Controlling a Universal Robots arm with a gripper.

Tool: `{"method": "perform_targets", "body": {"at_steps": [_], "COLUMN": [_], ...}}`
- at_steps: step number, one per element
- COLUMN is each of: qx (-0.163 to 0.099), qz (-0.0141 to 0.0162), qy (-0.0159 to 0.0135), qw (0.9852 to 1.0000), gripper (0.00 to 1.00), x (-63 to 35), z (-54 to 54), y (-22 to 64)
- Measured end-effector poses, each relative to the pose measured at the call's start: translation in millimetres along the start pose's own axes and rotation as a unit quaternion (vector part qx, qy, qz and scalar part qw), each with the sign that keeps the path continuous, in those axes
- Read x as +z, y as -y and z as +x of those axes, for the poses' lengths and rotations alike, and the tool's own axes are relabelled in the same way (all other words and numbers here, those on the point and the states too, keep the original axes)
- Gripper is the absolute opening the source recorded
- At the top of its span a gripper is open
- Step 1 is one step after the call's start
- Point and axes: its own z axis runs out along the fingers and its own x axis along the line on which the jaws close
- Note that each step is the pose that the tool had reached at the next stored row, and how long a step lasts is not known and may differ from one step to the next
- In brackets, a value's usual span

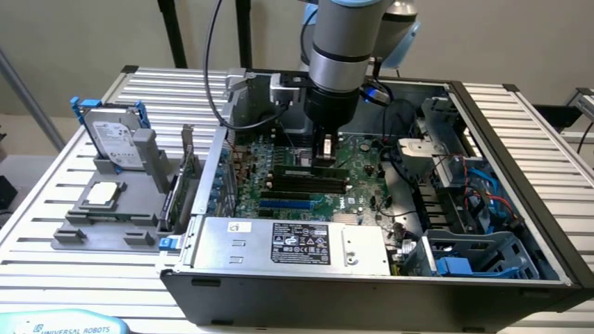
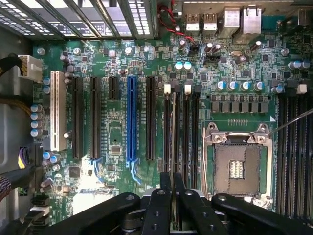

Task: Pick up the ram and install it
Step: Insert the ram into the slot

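Observation:
The ram [image 1: 307,171] is a long thin green stick with dark chips, standing on edge over the black memory slots [image 1: 302,186] of the motherboard [image 1: 366,198] inside the open case. My gripper [image 1: 325,158] comes straight down onto its upper edge and is shut on it. In the wrist view the black fingers [image 2: 159,205] pinch the ram [image 2: 171,147], seen edge-on as a thin strip. It runs in line with the slot that has a white latch [image 2: 167,89]. Whether the ram is seated in the slot I cannot tell.
The empty processor socket [image 2: 238,164] lies beside the memory slots, with a blue slot [image 2: 131,117] and black expansion slots on the other side. The power supply [image 1: 297,243] fills the case front; cables [image 1: 446,181] crowd the exterior view's right. A grey tray [image 1: 102,209] outside holds a drive [image 1: 116,142].

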Motion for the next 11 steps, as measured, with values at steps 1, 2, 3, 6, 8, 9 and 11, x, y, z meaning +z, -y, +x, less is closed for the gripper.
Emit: {"method": "perform_targets", "body": {"at_steps": [1, 2, 3, 6, 8, 9, 11], "qx": [0.000, 0.000, -0.001, -0.001, -0.001, -0.001, -0.001], "qz": [0.0000, 0.0000, 0.0000, 0.0009, 0.0028, 0.0038, 0.0059], "qy": [-0.0005, -0.0011, -0.0015, -0.0025, -0.0026, -0.0024, -0.0024], "qw": [1.0000, 1.0000, 1.0000, 1.0000, 1.0000, 1.0000, 1.0000], "gripper": [0.14, 0.14, 0.14, 0.14, 0.14, 0.14, 0.14], "x": [1.2, 2.4, 3.3, 4.4, 4.7, 5.1, 5.9], "z": [0.0, 0.0, 0.0, 0.0, 0.0, -0.1, -0.1], "y": [-0.4, -0.7, -0.8, -0.7, -0.8, -0.8, -1.0]}}
